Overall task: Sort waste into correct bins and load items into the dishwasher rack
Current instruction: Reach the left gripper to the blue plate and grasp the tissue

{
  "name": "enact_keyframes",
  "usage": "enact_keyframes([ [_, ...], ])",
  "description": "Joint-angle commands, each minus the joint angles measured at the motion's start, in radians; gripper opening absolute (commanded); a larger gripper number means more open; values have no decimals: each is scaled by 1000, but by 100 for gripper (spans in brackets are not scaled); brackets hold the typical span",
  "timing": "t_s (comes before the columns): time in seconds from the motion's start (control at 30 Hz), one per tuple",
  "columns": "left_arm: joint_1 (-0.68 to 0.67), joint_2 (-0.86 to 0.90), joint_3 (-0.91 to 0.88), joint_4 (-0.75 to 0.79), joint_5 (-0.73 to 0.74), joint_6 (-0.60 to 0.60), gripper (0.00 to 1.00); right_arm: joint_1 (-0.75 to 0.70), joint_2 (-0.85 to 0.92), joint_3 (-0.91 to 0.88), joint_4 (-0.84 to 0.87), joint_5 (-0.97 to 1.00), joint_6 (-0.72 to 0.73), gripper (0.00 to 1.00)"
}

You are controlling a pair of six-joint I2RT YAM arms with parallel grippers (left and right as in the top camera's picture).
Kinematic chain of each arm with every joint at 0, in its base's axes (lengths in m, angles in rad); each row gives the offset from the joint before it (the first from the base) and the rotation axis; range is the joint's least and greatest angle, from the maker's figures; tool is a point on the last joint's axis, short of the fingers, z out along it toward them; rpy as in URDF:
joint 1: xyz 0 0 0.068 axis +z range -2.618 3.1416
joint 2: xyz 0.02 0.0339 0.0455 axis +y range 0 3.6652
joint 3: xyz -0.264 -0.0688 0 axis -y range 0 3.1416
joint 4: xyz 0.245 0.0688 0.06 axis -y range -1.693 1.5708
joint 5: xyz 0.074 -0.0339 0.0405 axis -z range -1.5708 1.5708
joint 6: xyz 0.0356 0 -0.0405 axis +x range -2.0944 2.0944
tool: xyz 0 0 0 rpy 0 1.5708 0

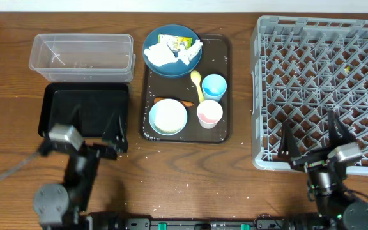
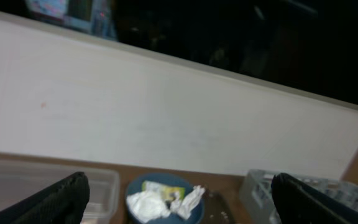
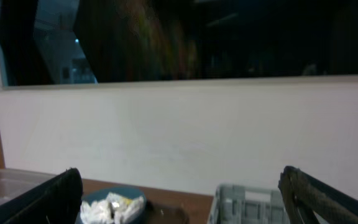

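Observation:
A blue plate [image 1: 171,50] on the brown serving tray [image 1: 225,96] holds crumpled white tissue [image 1: 170,56] and a yellow-green wrapper [image 1: 176,42]. The tray also holds a yellow spoon [image 1: 197,85], a light blue cup [image 1: 214,86], a pink cup [image 1: 209,114], a white bowl [image 1: 168,117] and an orange carrot [image 1: 184,102]. The clear tub [image 1: 82,56] and the black tray [image 1: 85,112] stand to the left. The grey rack [image 1: 324,89] stands to the right. My left gripper [image 1: 96,124] is open and empty over the black tray's near edge. My right gripper [image 1: 312,135] is open and empty over the rack's near edge.
White rice grains [image 1: 152,153] lie scattered on the wooden table and on the serving tray. In the left wrist view the plate [image 2: 166,202] shows between the open fingers [image 2: 179,186]. The right wrist view shows the plate [image 3: 114,208], the rack [image 3: 247,202] and a white wall behind.

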Motion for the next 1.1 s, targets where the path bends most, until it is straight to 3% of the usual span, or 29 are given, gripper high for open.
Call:
enact_keyframes([
  [0.0, -5, 193, 167, -56, 96, 31, 96, -12, 146, 164, -77, -59, -32, 99],
  [0.23, -97, 674, 656, -378, 75, 97, 96, -12, 456, 531, -427, -122, -64, 99],
  [0.43, -245, 1119, 1138, -680, -202, 100, 96, -12, 649, 748, -709, -132, -85, 99],
  [0.6, -309, 1465, 1485, -841, -381, 100, 96, -12, 722, 780, -801, -131, -119, 99],
  [0.8, -333, 1720, 1565, -749, -351, 97, 96, -12, 761, 780, -893, -128, -119, 99],
  [1.07, -339, 1890, 1565, -715, -304, 92, 96, -12, 783, 777, -936, -109, -118, 99],
])
